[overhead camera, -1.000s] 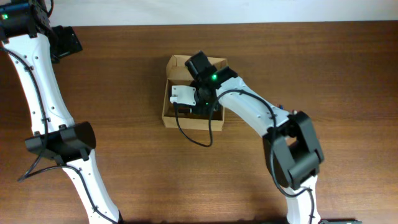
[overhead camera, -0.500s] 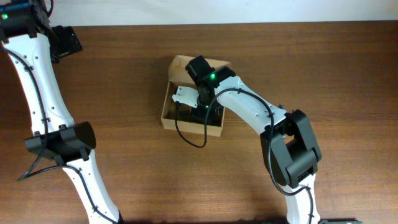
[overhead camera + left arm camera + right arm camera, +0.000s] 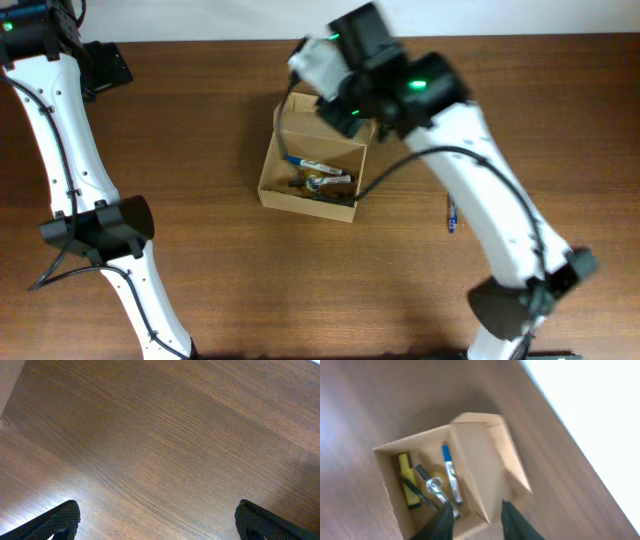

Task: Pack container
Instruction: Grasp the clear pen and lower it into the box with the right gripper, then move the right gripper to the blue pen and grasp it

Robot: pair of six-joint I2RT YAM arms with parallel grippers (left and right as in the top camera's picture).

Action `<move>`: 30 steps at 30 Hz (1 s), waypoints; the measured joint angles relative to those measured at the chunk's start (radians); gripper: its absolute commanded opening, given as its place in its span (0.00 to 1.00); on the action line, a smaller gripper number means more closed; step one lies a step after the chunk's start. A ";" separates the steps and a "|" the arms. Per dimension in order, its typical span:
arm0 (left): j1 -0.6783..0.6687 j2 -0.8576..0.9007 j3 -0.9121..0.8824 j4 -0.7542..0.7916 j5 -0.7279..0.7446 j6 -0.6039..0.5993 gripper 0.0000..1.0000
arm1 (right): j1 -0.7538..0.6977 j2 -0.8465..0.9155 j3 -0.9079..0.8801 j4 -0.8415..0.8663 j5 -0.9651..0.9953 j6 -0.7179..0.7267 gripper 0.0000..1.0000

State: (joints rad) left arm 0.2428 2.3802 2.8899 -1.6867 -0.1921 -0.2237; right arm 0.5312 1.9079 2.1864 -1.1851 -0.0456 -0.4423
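Note:
The container [image 3: 268, 170], a tan cardboard box, sits open mid-table with its flap lid [image 3: 318, 125] raised at the far side. Several pens and markers lie inside, among them a blue pen [image 3: 451, 474] and a yellow marker [image 3: 406, 481]. My right gripper [image 3: 477, 521] hangs high above the box's far side, its jaws apart with nothing between them. The right arm [image 3: 440, 110] crosses over the box's far right. My left gripper [image 3: 157, 516] is wide open over bare wood at the far left corner [image 3: 105, 65].
A loose blue pen [image 3: 452, 214] lies on the wood to the right of the box, under the right arm. The table's far edge [image 3: 560, 415] meets a white surface just beyond the box.
My right gripper has lifted up out of the box and its jaws have parted, which uncovers the pens inside. The left arm has not moved.

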 measured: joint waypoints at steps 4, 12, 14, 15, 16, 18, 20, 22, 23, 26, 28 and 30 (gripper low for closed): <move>0.000 0.000 0.000 0.000 0.000 0.000 1.00 | -0.150 -0.058 0.004 -0.016 0.032 0.129 0.31; 0.000 0.000 0.000 0.000 0.000 0.000 1.00 | -0.524 -0.060 -0.127 -0.081 0.026 0.325 0.41; 0.000 0.000 0.000 0.000 0.000 0.000 1.00 | -0.578 -0.059 -0.227 -0.082 0.002 0.348 0.41; 0.000 0.000 0.000 0.000 0.000 0.000 1.00 | -0.592 -0.058 -0.274 -0.087 -0.006 0.358 0.40; 0.000 0.000 0.000 0.000 0.000 0.000 1.00 | -0.604 -0.055 -0.352 -0.052 -0.016 0.372 0.40; 0.000 0.000 0.000 0.000 0.000 0.000 1.00 | -0.607 -0.054 -0.449 -0.006 -0.027 0.386 0.40; 0.000 0.000 0.000 0.000 0.000 0.000 1.00 | -0.603 -0.052 -0.579 0.066 -0.038 0.397 0.40; 0.000 0.000 0.000 0.000 0.000 0.000 1.00 | -0.602 -0.050 -0.666 0.117 -0.044 0.406 0.40; 0.000 0.000 0.000 0.000 0.000 0.000 1.00 | -0.600 -0.049 -0.710 0.155 -0.042 0.414 0.40; 0.000 0.000 0.000 0.000 0.000 0.000 1.00 | -0.600 -0.048 -0.787 0.226 -0.018 0.433 0.40; 0.000 0.000 0.000 0.000 0.000 0.000 1.00 | -0.601 -0.048 -0.836 0.271 0.001 0.444 0.39; 0.000 0.000 0.000 0.000 0.000 0.000 1.00 | -0.600 -0.048 -0.866 0.298 0.009 0.453 0.39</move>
State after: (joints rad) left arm 0.2428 2.3802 2.8899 -1.6871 -0.1921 -0.2237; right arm -0.0692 1.8599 1.3201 -0.8871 -0.0368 0.0109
